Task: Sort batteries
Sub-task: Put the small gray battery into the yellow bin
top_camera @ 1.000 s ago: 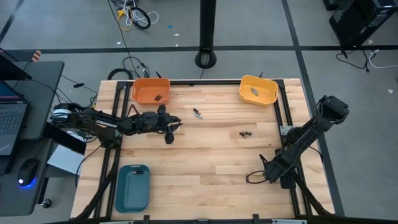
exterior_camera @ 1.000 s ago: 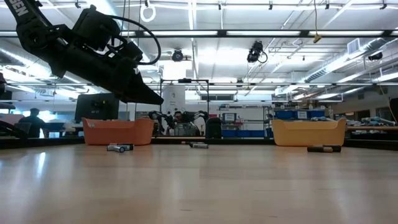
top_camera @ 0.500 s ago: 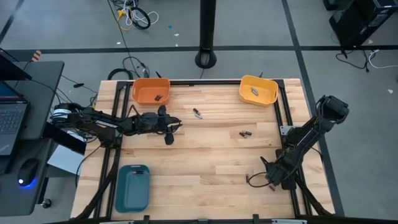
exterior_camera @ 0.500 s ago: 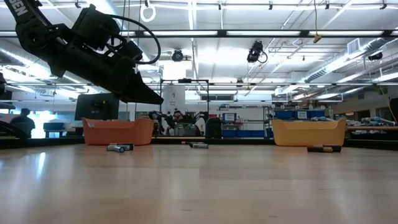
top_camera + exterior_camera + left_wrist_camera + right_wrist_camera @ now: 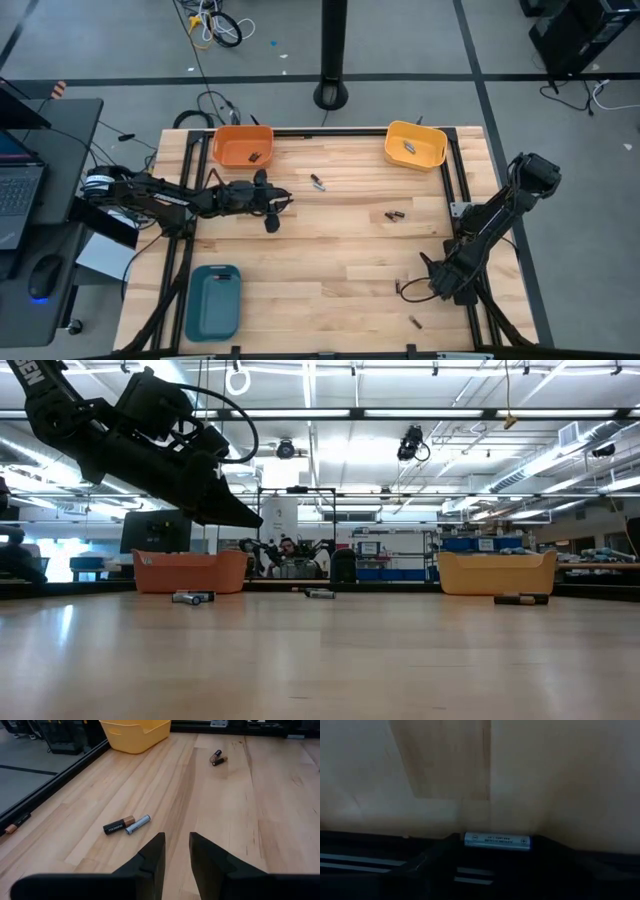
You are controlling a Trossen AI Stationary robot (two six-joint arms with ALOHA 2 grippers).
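Observation:
Two batteries [image 5: 317, 182] lie on the wood ahead of my left gripper [image 5: 175, 837], which hovers over the table's left part [image 5: 285, 200] with a narrow gap and nothing in it. Another pair [image 5: 393, 214] lies mid-right. An orange tray [image 5: 243, 145] and a yellow tray [image 5: 416, 145] at the far edge each hold a battery. My right gripper [image 5: 405, 290] points steeply down at the near right, jaws wide. A single battery [image 5: 413, 322] lies on the wood beside it. The right wrist view shows a silvery-blue battery [image 5: 497, 840] lying crosswise at the fingers' dark outline.
A teal tray [image 5: 213, 300] sits at the near left corner. Black frame rails [image 5: 457, 200] border the table. The middle of the wooden top [image 5: 330, 260] is bare. A desk with a laptop [image 5: 20, 190] stands left of the table.
A single battery now lies on the wood near the table's near edge beside my right gripper, where none showed half a second ago. My right gripper's wrist has turned a little in place.

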